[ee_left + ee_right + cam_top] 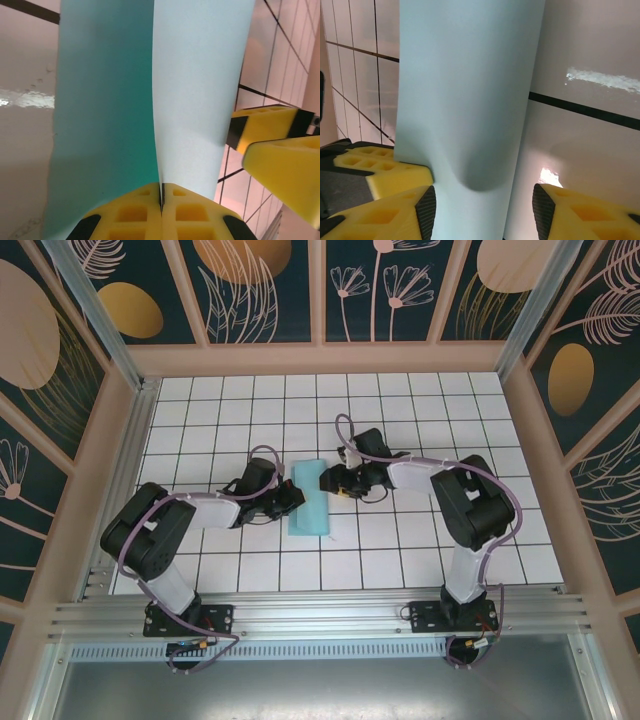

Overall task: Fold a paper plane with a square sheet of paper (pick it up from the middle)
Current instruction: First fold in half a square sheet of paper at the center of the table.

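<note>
The square sheet of paper, light turquoise, lies folded over into a long narrow strip in the middle of the tiled table. My left gripper is at the strip's left side. In the left wrist view it is shut on the paper, with the free edge of the upper layer pinched between its yellow fingers. My right gripper is at the strip's right side. In the right wrist view it is open and straddles the paper; the dark pads stand on either side, with a gap on the right.
White tiles with black grid lines surround the strip, with free room toward the back and both sides. Patterned walls with wooden frames enclose the table. An aluminium rail runs along the near edge by the arm bases.
</note>
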You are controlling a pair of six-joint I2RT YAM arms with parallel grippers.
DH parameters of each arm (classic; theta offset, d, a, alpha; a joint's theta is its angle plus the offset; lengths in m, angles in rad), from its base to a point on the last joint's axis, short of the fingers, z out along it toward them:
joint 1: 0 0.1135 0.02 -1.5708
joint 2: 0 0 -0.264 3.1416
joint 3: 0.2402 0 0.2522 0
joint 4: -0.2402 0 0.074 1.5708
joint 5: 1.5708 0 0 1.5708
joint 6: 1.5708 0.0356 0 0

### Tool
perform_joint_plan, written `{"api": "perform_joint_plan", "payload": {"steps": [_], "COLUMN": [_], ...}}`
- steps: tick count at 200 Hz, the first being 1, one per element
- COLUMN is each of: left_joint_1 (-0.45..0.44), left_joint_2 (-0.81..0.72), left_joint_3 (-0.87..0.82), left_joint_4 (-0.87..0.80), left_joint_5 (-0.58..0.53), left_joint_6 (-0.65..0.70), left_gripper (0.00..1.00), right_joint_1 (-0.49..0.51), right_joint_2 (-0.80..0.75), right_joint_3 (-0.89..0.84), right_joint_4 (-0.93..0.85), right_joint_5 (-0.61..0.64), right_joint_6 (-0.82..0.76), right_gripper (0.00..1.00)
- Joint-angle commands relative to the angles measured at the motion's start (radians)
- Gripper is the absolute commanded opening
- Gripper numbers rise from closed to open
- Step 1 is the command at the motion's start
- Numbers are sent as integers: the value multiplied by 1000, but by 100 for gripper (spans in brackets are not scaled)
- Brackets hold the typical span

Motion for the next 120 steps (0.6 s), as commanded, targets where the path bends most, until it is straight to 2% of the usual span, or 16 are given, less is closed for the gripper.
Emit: {"api": "perform_joint_plan", "payload": {"steps": [1,44,78,120], "left_joint_1": [11,11,11,13], "left_joint_2": [15,24,24,23], "left_joint_3": [30,34,40,51], "left_joint_4": [-83,-82,-85,-125], "left_joint_5": [-37,-30,-36,-59], "left_joint_6": [36,33,32,49], "left_gripper": [0,0,0,0], "right_joint_1": [26,35,44,51], "right_joint_2": [32,58,76,94], "right_joint_3": [38,57,81,96], "right_joint_4": [-54,-76,-103,-121], "right_joint_5": [-20,-20,-11,-11], "right_joint_6": [-43,-51,-60,-64], "right_gripper": [55,54,46,42]}}
